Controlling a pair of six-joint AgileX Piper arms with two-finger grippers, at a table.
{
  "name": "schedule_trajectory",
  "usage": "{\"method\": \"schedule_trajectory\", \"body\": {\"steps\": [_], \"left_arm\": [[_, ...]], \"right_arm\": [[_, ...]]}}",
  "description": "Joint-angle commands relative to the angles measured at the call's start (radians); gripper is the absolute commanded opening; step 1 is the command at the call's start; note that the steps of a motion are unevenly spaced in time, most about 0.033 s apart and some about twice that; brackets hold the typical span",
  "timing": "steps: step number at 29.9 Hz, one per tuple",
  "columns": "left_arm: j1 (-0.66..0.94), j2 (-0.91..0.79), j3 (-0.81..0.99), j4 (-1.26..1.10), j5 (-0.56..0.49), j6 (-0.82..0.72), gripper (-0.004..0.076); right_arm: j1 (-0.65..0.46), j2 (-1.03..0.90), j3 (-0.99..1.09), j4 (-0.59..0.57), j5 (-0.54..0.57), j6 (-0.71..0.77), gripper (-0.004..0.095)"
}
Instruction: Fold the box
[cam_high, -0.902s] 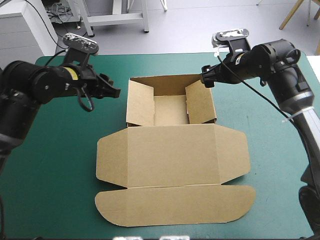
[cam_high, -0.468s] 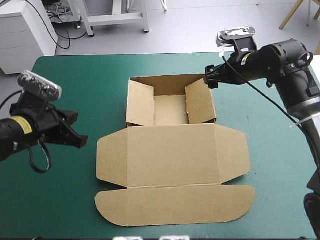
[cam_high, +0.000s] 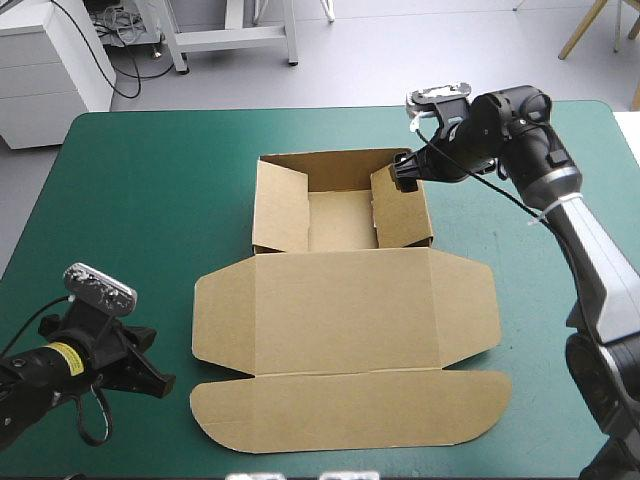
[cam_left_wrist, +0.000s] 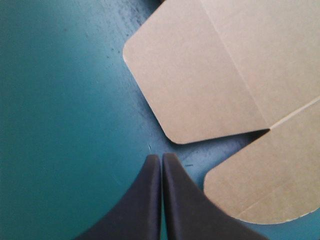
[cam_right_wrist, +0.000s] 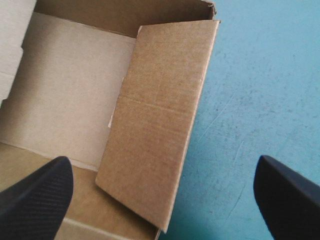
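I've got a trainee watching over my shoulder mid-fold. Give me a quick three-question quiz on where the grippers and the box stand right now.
1. True or false: the left gripper is shut and clear of the box.
2. The right gripper is: A) shut on a flap; B) open at the tray's right wall; C) shut, lying on the bare cover.
3. Fill in: the lid lies ___ on the table.
Key: 1 true; 2 B; 3 flat.
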Motion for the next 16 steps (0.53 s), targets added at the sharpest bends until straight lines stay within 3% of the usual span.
{"method": "schedule_trajectory", "body": {"steps": [1,12,14,16], "left_arm": [[0.002,-0.015,0.030,-0.005,-0.065,-0.018,-0.0010],[0.002,-0.018,0.062,-0.005,-0.052,-0.018,-0.0010],[0.002,-0.018,0.062,-0.005,-0.043,-0.018,-0.0010],[0.002,-0.018,0.062,-0.005,-0.035,-0.018,-0.0010]], "right_arm": [[-0.009,0.025,-0.021,-0.011,-0.071,-0.009,0.0901],[-0.009,0.219,-0.021,-0.015,-0.155,-0.009,0.0882],[-0.009,0.231,-0.021,-0.015,-0.155,-0.009,0.0797],[-0.009,0.235,-0.021,-0.015,-0.155,-0.005,0.0650]]}}
